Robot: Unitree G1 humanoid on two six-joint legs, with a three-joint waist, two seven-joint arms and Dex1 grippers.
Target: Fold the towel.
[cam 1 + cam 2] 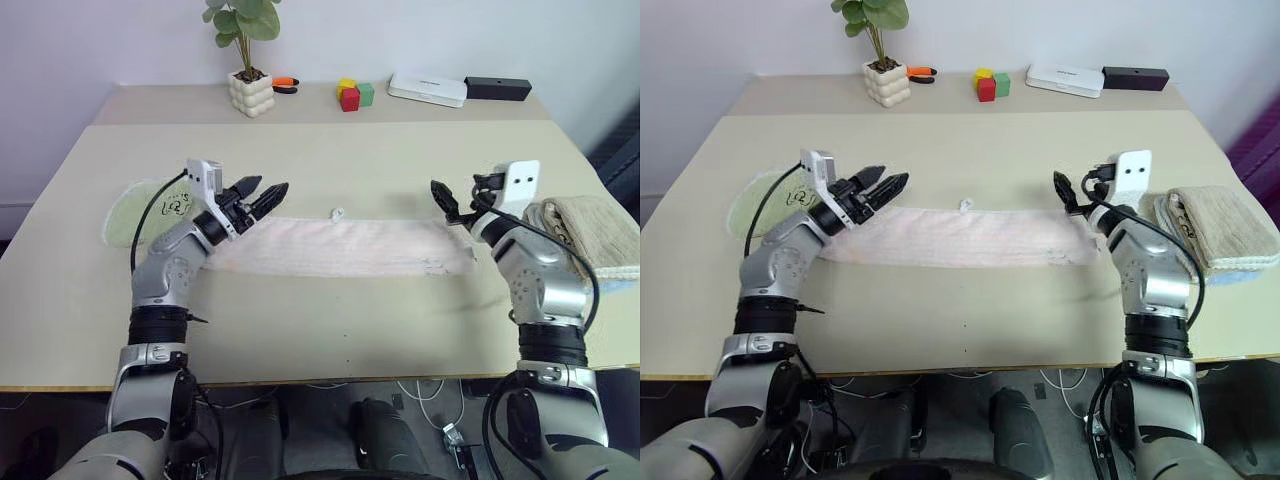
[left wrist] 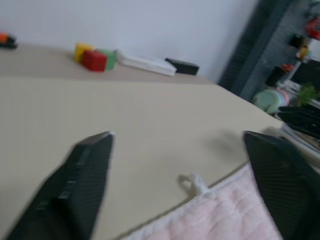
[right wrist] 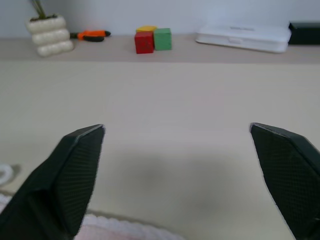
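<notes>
Towel [image 1: 340, 247] lies as a long narrow pink strip across the middle of the frame, flat on the beige surface [image 1: 330, 330]. You can see its small white tag [image 1: 338, 212] sticking out from the upper edge, near the centre of the strip.

Your left gripper [image 1: 258, 195] is at the left end of the strip, above the cloth, with its two black fingers spread and nothing between them. In the left wrist view you see the pink edge and the tag between the two fingers, which stand wide apart. Your right gripper [image 1: 458, 207] is at the right end of the strip, also above the cloth. Its fingers are spread wide in the right wrist view, and they hold nothing.

At the left side of the frame, behind your left arm, a small light-green cloth [image 1: 128, 210] lies on the surface. At the right edge of the frame a beige folded towel [image 1: 592, 232] rests, just beside your right arm. Along the top of the frame you find a potted plant [image 1: 250, 60], an orange tool [image 1: 285, 83], three coloured blocks [image 1: 354, 94], a white box [image 1: 428, 89] and a black box [image 1: 497, 88].
</notes>
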